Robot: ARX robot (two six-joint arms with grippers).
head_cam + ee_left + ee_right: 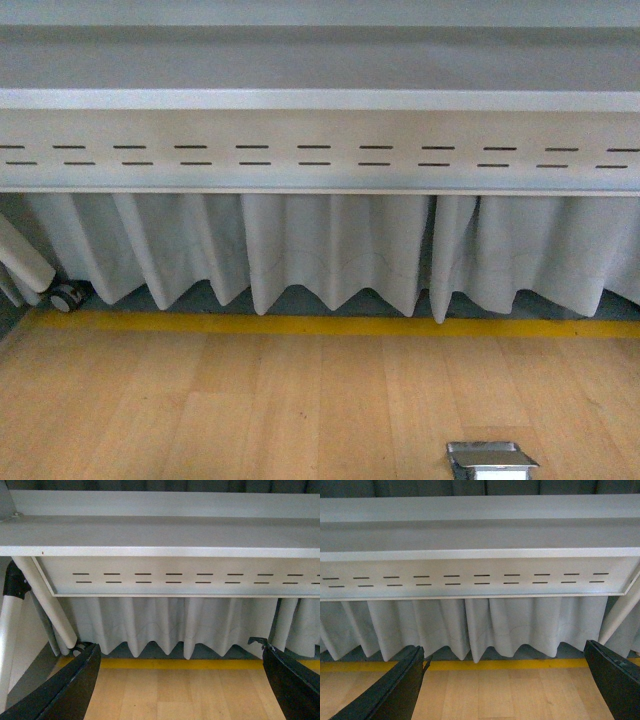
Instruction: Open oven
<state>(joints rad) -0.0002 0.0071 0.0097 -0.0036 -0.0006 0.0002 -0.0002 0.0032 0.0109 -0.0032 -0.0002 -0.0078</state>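
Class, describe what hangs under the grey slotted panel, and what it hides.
A pleated pale curtain hangs under the slotted panel, its zigzag hem ending above the wooden floor, beyond a yellow stripe. Whatever stands behind the curtain is covered.

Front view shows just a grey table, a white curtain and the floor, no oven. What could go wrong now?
The oven is in no view, so any reach now would be blind. The grey metal table with the slotted panel stands ahead of the open left gripper and right gripper; raising the arms might knock its edge.
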